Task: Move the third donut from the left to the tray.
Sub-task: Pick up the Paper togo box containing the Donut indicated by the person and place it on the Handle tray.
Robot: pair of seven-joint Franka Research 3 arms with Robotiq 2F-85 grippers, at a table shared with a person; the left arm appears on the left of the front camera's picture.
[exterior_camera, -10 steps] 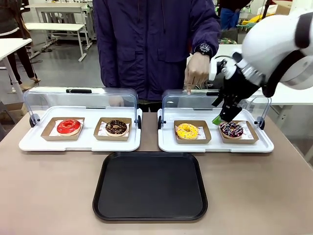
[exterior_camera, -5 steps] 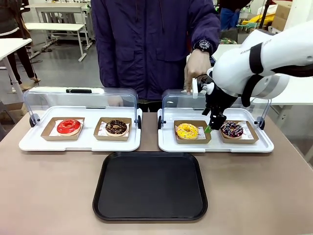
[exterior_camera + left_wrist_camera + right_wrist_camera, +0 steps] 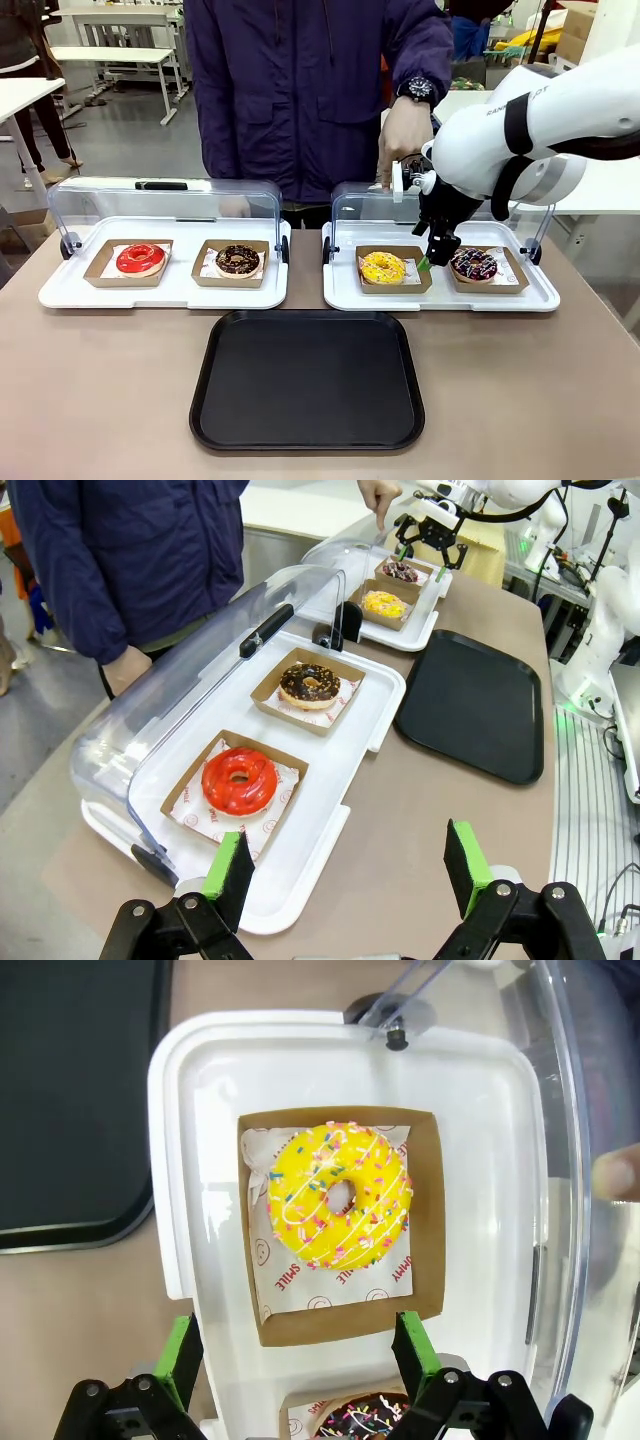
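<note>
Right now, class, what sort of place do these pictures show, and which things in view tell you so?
Probably a robotics lab staged as a bakery counter. Donuts sit in white display trays under raised clear lids, the yellow donut among them, while a white robot arm's right end effector hovers over them; work tables stand behind.

"SMILE" printed on donut liner paper [image 3: 283, 1278]

Glossy yellow glaze [image 3: 340, 1198], cardboard holder [image 3: 425, 1240]
</note>
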